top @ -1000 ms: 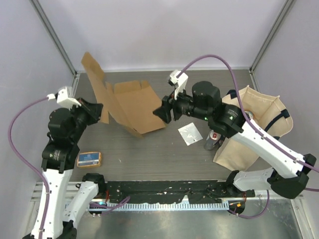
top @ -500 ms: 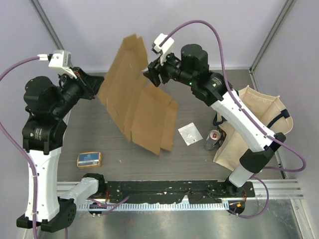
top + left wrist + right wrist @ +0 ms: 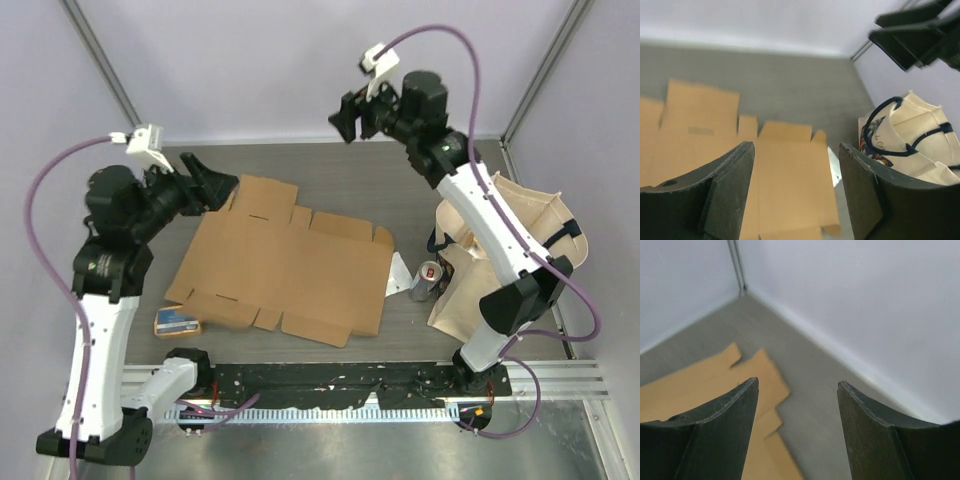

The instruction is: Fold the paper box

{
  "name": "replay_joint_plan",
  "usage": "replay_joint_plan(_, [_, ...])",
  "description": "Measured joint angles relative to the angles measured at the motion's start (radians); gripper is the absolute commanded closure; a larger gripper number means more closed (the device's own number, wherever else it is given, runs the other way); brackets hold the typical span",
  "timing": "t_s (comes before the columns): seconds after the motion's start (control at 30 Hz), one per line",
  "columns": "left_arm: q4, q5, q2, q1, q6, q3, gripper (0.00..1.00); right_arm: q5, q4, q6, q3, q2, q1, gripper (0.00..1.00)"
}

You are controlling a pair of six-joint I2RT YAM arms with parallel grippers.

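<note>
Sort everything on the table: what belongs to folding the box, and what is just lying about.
For the job:
flat cardboard sheet

Lying about:
cloth bag
can
small white packet
orange-and-blue packet

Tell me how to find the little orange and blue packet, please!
Find the big flat brown cardboard sheet in the middle of the table. Look at its near left corner: the small packet lies right at that edge. It is the only orange-and-blue thing; the little can sits far across, beside the beige cloth bag.
</note>
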Motion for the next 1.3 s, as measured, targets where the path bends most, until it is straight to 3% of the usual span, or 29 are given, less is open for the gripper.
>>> replay_joint_plan(0.13, [-0.016,-0.095,0.069,0.0,-0.157,-0.187,0.27,-0.012,0.051,0.113,-0.296,-0.018,0.009,0.26])
replay_joint_plan(0.17, [-0.022,-0.106,0.095,0.0,-0.19,-0.232,0.26,-0.019,0.048,0.129,-0.344,-0.014,0.011,0.12])
replay_joint_plan(0.2, [-0.009,-0.113,0.119,0.001,-0.23,-0.294,0.25,-0.028,0.041,0.145,-0.388,-0.006,0.011,0.11])
replay_joint_plan(0.37, [-0.053,-0.137,0.093,0.001,-0.367,-0.59,0.11,-0.051,0.014,0.175,-0.396,0.13,0.016,0.11])
replay_joint_plan(0.53, [-0.171,-0.224,-0.126,0.001,-0.501,-0.619,0.05,-0.077,-0.023,0.178,-0.258,0.354,0.016,0.11])
replay_joint_plan(0.7, [-0.399,-0.311,-0.327,0.001,-0.734,-0.63,0.01,-0.08,-0.096,0.177,-0.222,0.454,0.015,0.11])
replay_joint_plan(0.83, [-0.581,-0.332,-0.364,0.001,-0.888,-0.665,0.0,-0.097,-0.13,0.159,-0.231,0.449,0.015,0.11])
replay_joint_plan(0.97, [-0.66,-0.336,-0.338,0.001,-0.97,-0.694,0.0,-0.12,-0.141,0.1,-0.296,0.419,0.015,0.11])
replay_joint_plan(1.0, [-0.661,-0.332,-0.325,0.001,-0.985,-0.703,0.01,-0.12,-0.15,0.086,-0.306,0.417,0.015,0.11])
replay_joint_plan(1.1, [-0.623,-0.304,-0.275,0.001,-1.014,-0.745,0.19,-0.116,-0.179,0.034,-0.326,0.417,0.015,0.11])
replay_joint_plan(1.2, [-0.563,-0.282,-0.229,0.001,-1.028,-0.794,0.34,-0.1,-0.19,0.0,-0.328,0.417,0.015,0.19])
replay_joint_plan(1.23, [-0.541,-0.283,-0.217,0.001,-1.031,-0.808,0.41,-0.096,-0.19,-0.007,-0.328,0.417,0.015,0.27])
replay_joint_plan(1.3, [-0.494,-0.288,-0.198,0.001,-1.038,-0.832,0.46,-0.089,-0.19,-0.012,-0.328,0.417,0.015,0.33])
